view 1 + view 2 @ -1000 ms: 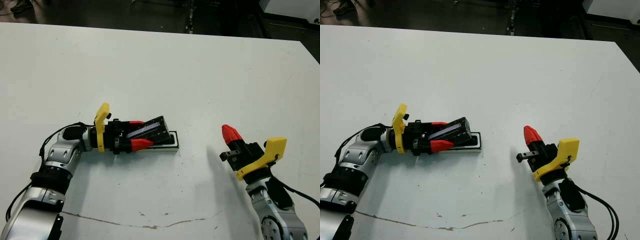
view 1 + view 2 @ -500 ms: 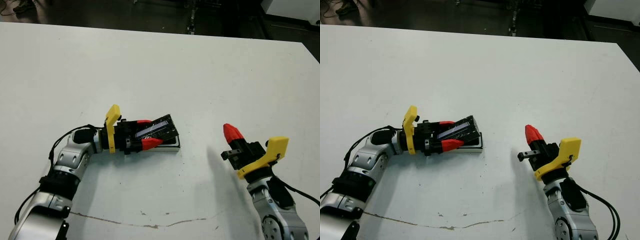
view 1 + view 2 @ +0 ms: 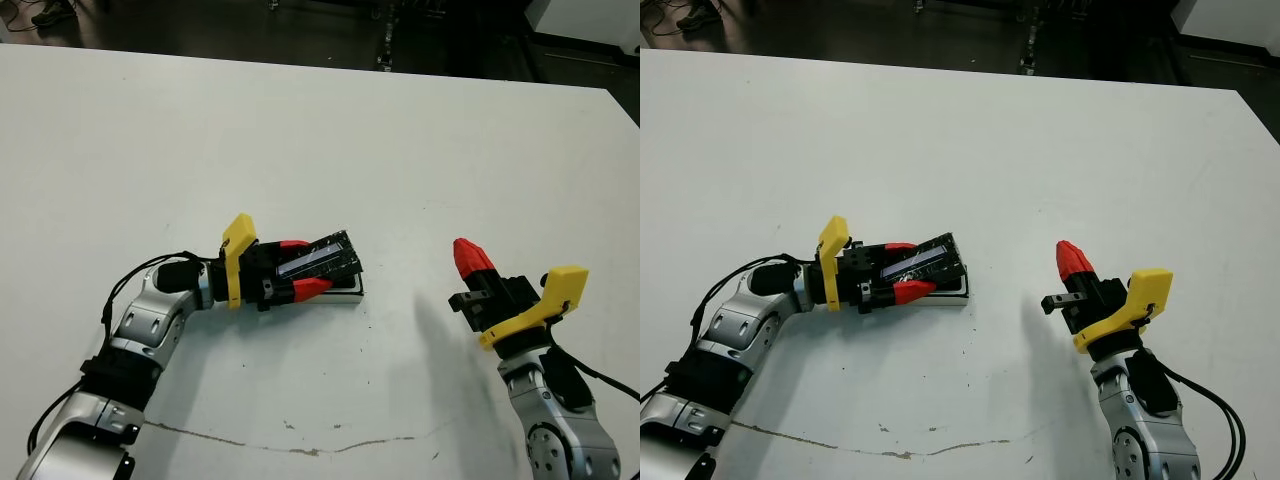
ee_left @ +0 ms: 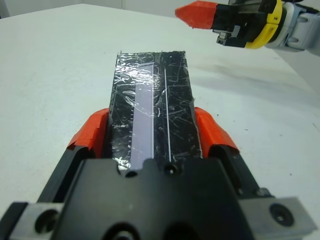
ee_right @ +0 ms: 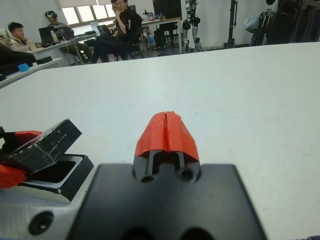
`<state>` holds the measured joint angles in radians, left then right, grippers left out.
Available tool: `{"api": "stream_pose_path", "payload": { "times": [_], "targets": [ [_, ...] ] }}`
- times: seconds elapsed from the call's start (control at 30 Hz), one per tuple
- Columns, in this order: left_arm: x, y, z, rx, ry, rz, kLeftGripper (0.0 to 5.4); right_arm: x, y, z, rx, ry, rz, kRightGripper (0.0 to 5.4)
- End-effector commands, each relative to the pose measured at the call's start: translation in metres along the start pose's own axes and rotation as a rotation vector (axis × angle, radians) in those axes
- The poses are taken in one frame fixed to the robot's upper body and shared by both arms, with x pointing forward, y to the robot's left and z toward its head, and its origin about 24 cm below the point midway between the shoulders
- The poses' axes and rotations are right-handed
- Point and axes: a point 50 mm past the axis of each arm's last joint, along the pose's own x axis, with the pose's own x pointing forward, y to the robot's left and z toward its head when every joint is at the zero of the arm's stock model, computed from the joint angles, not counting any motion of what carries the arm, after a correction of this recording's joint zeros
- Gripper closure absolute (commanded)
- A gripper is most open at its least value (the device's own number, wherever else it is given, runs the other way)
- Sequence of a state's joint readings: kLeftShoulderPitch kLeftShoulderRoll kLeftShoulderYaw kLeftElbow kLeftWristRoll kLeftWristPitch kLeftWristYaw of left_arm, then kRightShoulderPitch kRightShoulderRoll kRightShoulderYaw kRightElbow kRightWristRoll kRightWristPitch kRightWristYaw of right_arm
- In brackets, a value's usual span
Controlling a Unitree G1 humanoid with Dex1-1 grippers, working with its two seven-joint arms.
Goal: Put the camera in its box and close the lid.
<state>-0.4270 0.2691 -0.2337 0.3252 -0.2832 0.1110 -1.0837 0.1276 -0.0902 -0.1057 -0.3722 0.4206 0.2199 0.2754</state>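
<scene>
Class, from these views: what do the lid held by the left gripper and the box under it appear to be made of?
The lid: a black slab, seemingly wrapped in clear film, judging by its shiny creases. The box: probably card or plastic, matte dark end and whitish long side with a pale rim. Left gripper clamps the lid.

Head pair overlooks table (image 3: 320, 130); wrist cameras skim it.

Left arm bent at the elbow and reaching inward low over the desk, left hand (image 3: 303, 268) clamped with a red finger on either side of what it holds, right hand (image 3: 472, 260) raised, well apart, its red fingertips (image 5: 167, 131) pressed together
</scene>
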Motion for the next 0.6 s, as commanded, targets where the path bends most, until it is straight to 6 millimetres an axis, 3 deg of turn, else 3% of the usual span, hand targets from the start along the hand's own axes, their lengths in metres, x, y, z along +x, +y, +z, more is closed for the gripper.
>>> {"api": "stream_pose_path", "payload": {
  "times": [0.03,0.37,0.6],
  "targets": [
    [0.016,-0.016,-0.026,-0.059,0.138,-0.119,2.24,-0.002,-0.005,0.001,-0.014,0.017,-0.018,5.4],
    [0.025,0.006,-0.02,-0.063,0.263,-0.28,2.25,-0.003,-0.006,0.0,-0.008,0.023,-0.024,5.4],
    [0.034,0.009,-0.021,-0.055,0.286,-0.316,2.25,-0.004,-0.006,-0.001,-0.015,0.024,-0.022,5.4]
  ]
}}
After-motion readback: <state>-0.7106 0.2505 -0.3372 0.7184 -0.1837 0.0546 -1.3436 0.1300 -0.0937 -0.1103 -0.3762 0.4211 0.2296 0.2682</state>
